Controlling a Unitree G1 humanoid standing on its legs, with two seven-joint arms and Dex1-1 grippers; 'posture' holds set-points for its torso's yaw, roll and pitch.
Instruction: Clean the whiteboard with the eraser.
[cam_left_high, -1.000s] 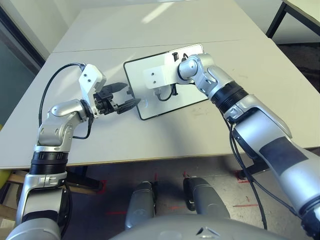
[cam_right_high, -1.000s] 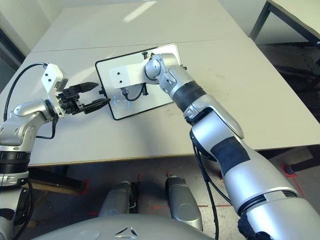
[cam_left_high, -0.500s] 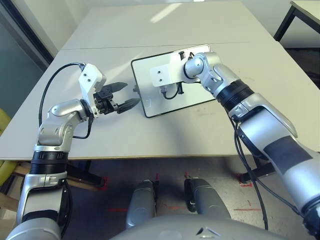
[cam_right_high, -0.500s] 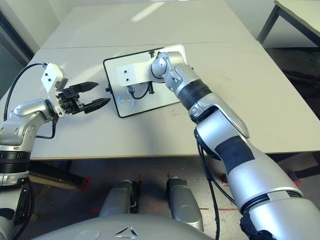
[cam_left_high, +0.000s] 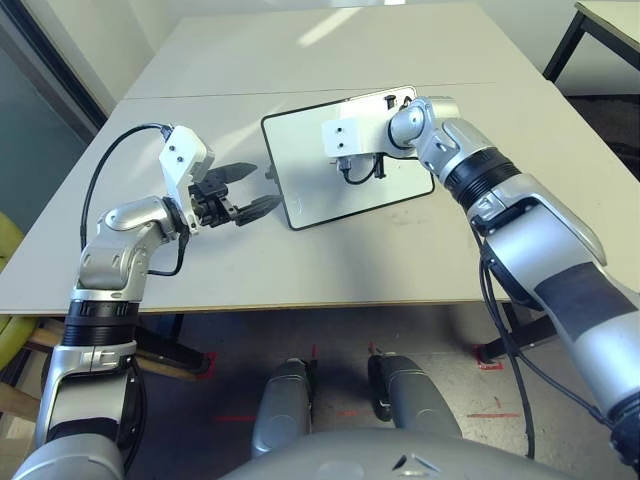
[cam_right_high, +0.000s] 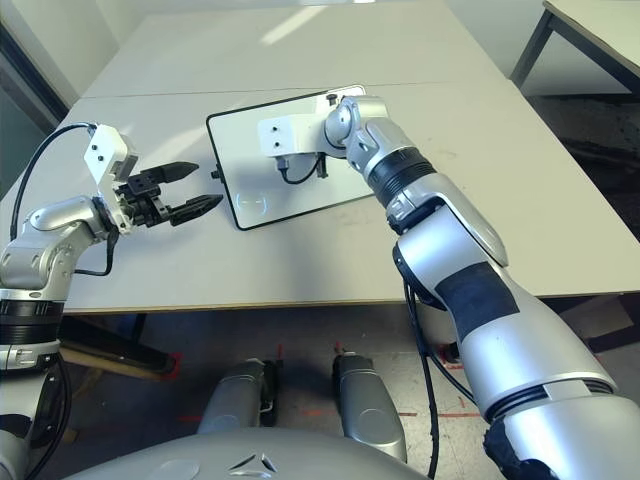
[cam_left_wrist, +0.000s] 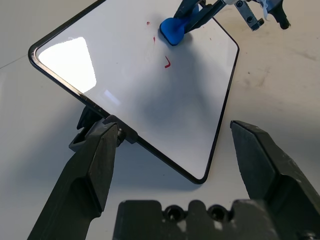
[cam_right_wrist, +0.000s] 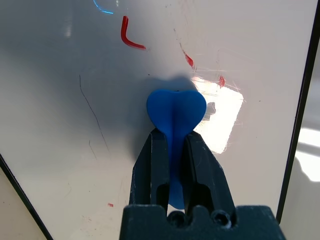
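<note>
A streak of sunlight (cam_left_high: 328, 26) lies across the far part of the pale tabletop (cam_left_high: 210, 270), and on the nearer part the whiteboard (cam_left_high: 315, 185) sits at a slant, its thin black frame down on the surface.

What has just changed is the right arm (cam_left_high: 520, 215): over the last half second it has shifted a little toward our right across the board, while the left arm (cam_left_high: 115, 250) has kept its place. We take this as part of a wiping pass, with the cleaning under way but unfinished.

Our right pincer (cam_right_wrist: 175, 133) is clamped on the pinched waist of the blue eraser (cam_right_wrist: 176, 107), one rounded end sticking out past the tips. The eraser is over the board's white face, inside the frame; we cannot be sure how firmly it presses. Our left pincer (cam_left_high: 267, 185) stands apart and empty, just beside the board's near-left edge by the black side knob (cam_left_wrist: 92, 131).

A bent red stroke (cam_right_wrist: 125, 35) remains, along with a red smear (cam_right_wrist: 189, 60) and a few specks. We judge that the next passes should go over these with steady pressure. The board could slide or turn under the rubbing, since the left pincer has no grip on it.
</note>
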